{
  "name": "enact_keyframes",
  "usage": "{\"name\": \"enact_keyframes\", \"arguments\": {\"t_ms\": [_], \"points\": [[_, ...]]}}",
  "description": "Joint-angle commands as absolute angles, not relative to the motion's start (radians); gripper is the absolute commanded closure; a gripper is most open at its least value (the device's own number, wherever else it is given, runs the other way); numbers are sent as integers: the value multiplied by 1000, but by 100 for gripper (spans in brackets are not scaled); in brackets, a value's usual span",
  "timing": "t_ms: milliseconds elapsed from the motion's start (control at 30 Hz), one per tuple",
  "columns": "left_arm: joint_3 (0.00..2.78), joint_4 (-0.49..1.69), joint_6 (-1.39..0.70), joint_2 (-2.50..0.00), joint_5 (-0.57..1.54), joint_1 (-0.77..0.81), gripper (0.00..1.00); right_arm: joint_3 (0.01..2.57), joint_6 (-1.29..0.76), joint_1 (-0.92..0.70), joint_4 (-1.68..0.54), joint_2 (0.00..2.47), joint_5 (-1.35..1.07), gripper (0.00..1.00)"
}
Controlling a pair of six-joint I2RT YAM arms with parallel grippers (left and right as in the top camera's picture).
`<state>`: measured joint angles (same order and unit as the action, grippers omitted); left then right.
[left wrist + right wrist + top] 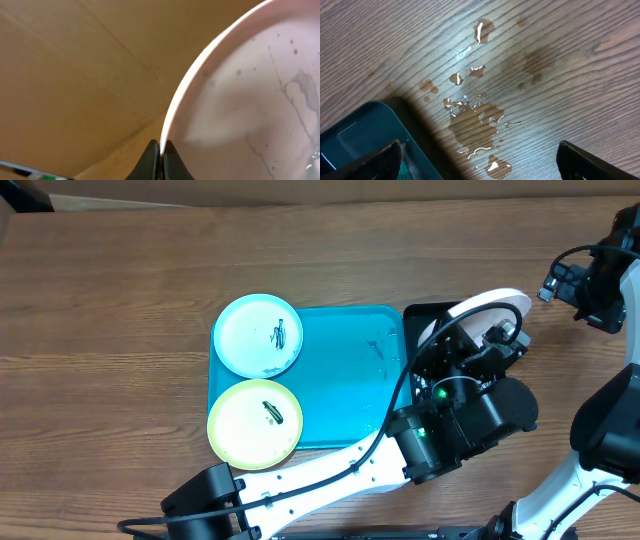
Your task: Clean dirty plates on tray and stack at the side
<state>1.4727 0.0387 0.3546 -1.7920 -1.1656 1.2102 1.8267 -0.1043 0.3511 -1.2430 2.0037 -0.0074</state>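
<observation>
The turquoise tray [340, 395] lies mid-table. The light blue plate [258, 335] and the yellow-green plate [254, 423], both with dark smears, sit on its left end and overhang the rim. My left gripper [447, 340] is shut on the rim of the white plate [495, 305] and holds it tilted just right of the tray. In the left wrist view the jaws [161, 150] pinch the plate's edge, and the plate's face [240, 100] shows wet streaks and specks. My right gripper [556, 282] is open and empty at the far right, above wet table [480, 160].
A black tray [425, 313] sits right of the turquoise tray, mostly hidden under my left arm; its corner shows in the right wrist view [355, 135]. A water puddle [475, 120] lies on the wood beside it. A dark smear [378, 348] marks the tray floor.
</observation>
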Motion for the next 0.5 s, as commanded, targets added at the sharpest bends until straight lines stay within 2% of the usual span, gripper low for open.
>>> {"name": "enact_keyframes", "arguments": {"t_ms": [0,467], "points": [[1496,-5,496,-1805,-1206,1211,96,1832,-108,349,-1238,1989,-1,0],[1496,-4,471,-1805,-1125,1220,96,1832,-108,349,-1238,1989,-1,0]]}}
